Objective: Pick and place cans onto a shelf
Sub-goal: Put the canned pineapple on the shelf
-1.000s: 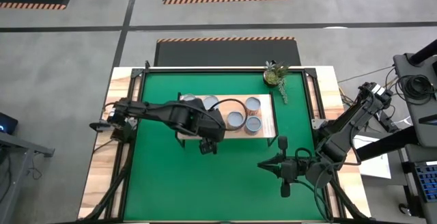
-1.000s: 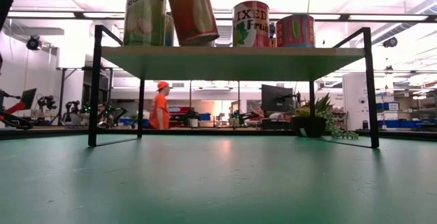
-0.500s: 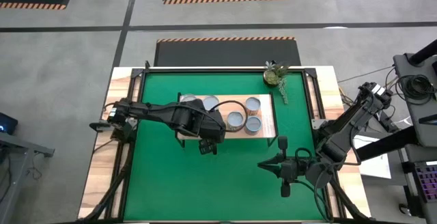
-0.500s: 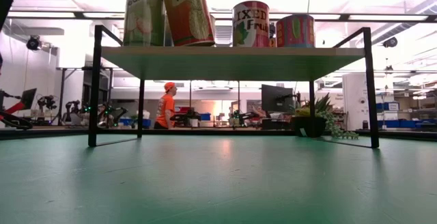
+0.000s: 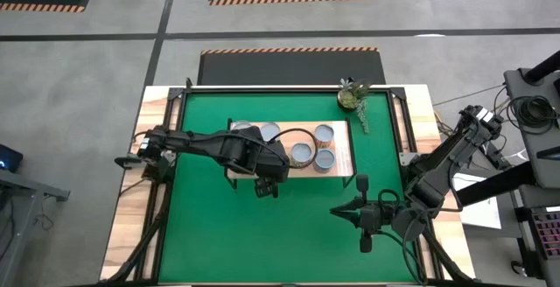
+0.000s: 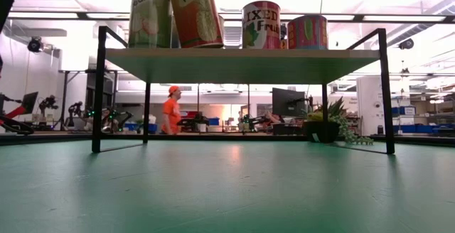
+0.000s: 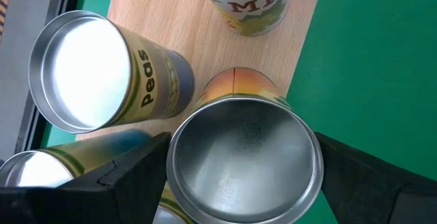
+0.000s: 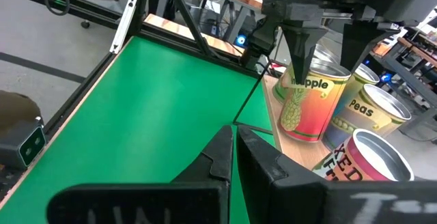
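The shelf [image 5: 343, 144] stands on the green mat, and several cans stand on its wood top, among them a "Peas" can [image 7: 102, 74] and a mixed-fruit can [image 7: 249, 5]. My left gripper [image 5: 266, 175] reaches in from the table's left, over the shelf's near edge, and is shut on an orange-and-yellow pineapple can [image 7: 242, 156]. That can also shows in the low view [image 6: 195, 13] and in the right wrist view [image 8: 307, 104]. My right gripper [image 5: 337, 210] is shut and empty over the mat's near right part. My left gripper pinches the pineapple can's top rim [image 7: 171, 162] between its two fingers, on opposite sides of the round top. The fingers [image 8: 300, 43] come from above and point down. The can stands about upright, its base on the shelf top by the near edge [image 6: 202, 47].
A small potted plant [image 5: 353, 96] stands at the mat's far right corner. Open green mat [image 5: 289, 226] lies between the shelf and the table's near edge. A person in orange [image 6: 169, 111] is in the room beyond the table.
The pineapple can in my left gripper has gone from tilted to about upright and has come down a little onto the shelf top. It has stayed still over the last half second. The person behind the table has shifted slightly.
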Robot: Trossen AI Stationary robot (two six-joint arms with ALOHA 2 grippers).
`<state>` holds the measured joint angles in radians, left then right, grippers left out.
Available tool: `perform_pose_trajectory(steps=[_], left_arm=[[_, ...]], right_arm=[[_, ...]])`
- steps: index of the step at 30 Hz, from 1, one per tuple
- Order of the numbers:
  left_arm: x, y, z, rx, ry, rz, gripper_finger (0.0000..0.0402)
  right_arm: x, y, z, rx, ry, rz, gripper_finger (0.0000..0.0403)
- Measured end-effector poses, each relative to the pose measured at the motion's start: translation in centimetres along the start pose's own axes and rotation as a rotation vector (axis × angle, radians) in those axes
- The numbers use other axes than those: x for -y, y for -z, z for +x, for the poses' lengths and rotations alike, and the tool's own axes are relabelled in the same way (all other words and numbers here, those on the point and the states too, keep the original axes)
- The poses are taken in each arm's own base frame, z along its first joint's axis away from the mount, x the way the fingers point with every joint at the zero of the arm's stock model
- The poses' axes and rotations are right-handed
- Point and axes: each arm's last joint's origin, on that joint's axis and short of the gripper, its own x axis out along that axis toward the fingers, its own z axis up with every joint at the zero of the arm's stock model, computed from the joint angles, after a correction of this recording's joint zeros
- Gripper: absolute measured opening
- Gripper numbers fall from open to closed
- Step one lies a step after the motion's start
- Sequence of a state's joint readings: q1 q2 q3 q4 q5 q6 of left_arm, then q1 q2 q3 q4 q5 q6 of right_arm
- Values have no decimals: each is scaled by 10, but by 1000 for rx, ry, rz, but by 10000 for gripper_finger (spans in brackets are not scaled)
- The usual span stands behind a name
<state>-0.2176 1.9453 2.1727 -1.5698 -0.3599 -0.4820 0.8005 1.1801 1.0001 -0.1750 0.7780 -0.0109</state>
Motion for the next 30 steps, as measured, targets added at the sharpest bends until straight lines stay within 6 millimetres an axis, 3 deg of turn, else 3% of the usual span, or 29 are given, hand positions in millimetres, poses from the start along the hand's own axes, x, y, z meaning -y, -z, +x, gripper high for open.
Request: perform_pose_trajectory(steps=[19, 30], left_arm=[[-1, -1, 0, 1, 0, -10, 314], [-2, -1, 1, 12, -20, -9, 351]], right_arm=[[0, 0, 0, -1, 0, -1, 9], [0, 0, 0, -1, 0, -1, 9]])
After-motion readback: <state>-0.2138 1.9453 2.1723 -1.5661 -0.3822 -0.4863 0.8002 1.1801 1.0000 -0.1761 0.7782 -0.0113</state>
